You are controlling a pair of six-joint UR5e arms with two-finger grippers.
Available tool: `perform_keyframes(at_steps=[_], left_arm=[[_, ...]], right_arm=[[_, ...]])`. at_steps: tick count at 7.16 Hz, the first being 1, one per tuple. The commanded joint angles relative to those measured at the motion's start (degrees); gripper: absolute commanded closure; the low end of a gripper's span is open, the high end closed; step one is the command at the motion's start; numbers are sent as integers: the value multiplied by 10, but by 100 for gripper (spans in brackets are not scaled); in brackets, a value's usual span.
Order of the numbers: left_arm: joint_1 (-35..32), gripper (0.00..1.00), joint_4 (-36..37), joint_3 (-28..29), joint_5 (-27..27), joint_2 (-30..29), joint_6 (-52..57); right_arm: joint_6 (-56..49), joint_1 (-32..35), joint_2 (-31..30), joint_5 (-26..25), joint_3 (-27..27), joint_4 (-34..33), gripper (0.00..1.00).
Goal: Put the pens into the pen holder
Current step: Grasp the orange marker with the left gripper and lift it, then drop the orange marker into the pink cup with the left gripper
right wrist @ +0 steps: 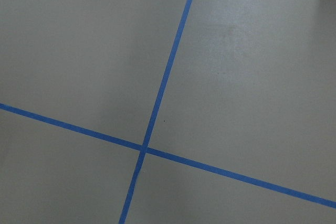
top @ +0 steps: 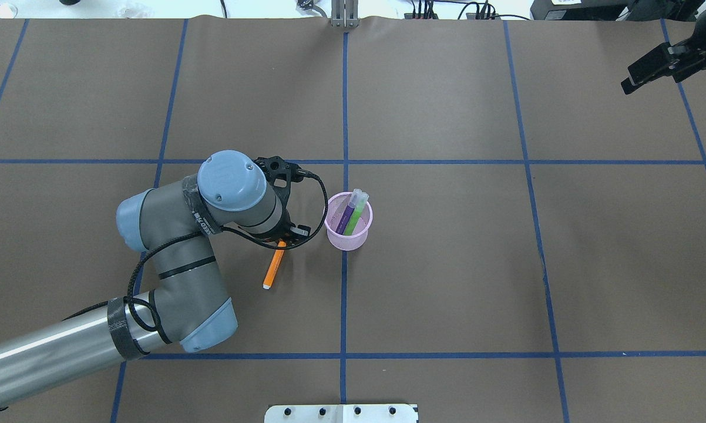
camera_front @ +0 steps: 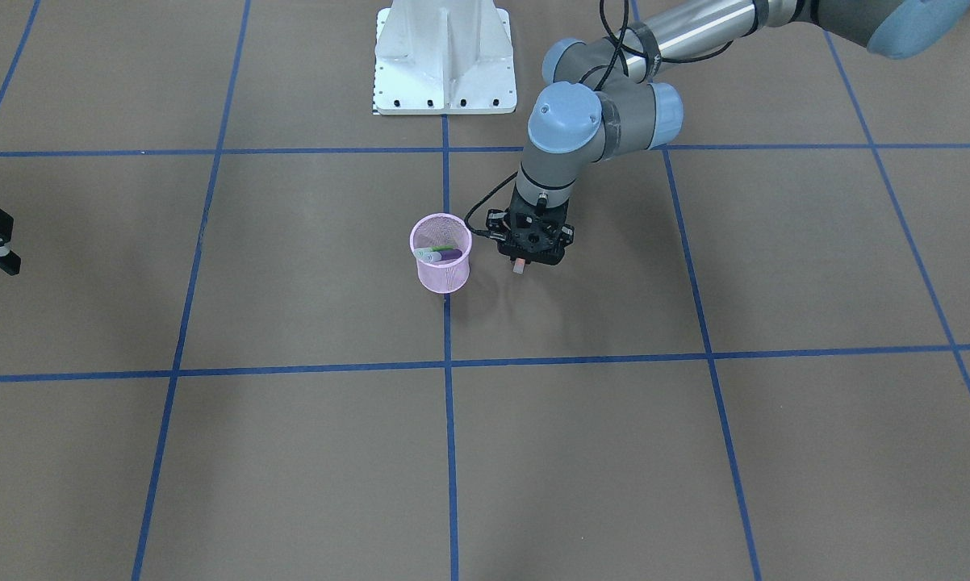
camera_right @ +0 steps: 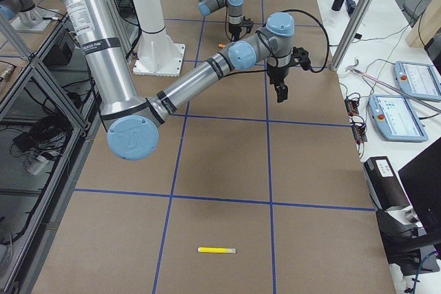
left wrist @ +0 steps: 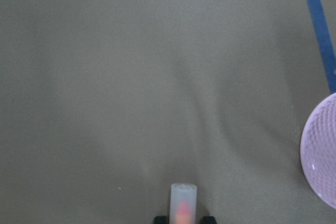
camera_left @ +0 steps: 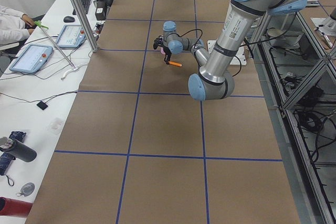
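- Left gripper (camera_front: 522,258): closing on the orange pen (top: 274,265), near the pen holder. The pen is tilted, with its pale cap (left wrist: 183,199) at the end by the fingers.
- Pen holder (top: 346,241): pink mesh cup, upright on a blue tape line (top: 343,294). It contains the purple pen (top: 348,215) and the green pen (top: 356,214), leaning side by side with their caps above the rim.
- Right gripper (top: 630,81): at the table's (top: 447,264) far corner, well apart from the cup. Whether its jaws are apart or together cannot be told.
- Yellow stick (camera_right: 216,250): lying flat near the right end of the table.
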Motion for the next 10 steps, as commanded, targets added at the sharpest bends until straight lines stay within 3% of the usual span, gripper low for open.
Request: perform_keyframes(at_steps=[1,4,5,6,7,8,10], left_arm=[[-6,100,0,-14,6,2,1],[-47,100,-2,-163,12,23,31],[-46,100,-50,-178,37,17,30],[-42,100,-181,-147,91,21,31],[-40,100,-292,-96,106,15,34],[-36,100,-361,-64,144,5,59],[3,100,-410,-31,208,-3,68]], right_arm=[[0,0,1,0,1,0,0],[-1,0,0,3,1,0,0],[-1,0,1,2,1,0,0],[-1,0,1,1,1,0,0],[-1,0,1,1,1,0,0],[0,0,1,1,1,0,0],[0,0,1,0,2,0,0]])
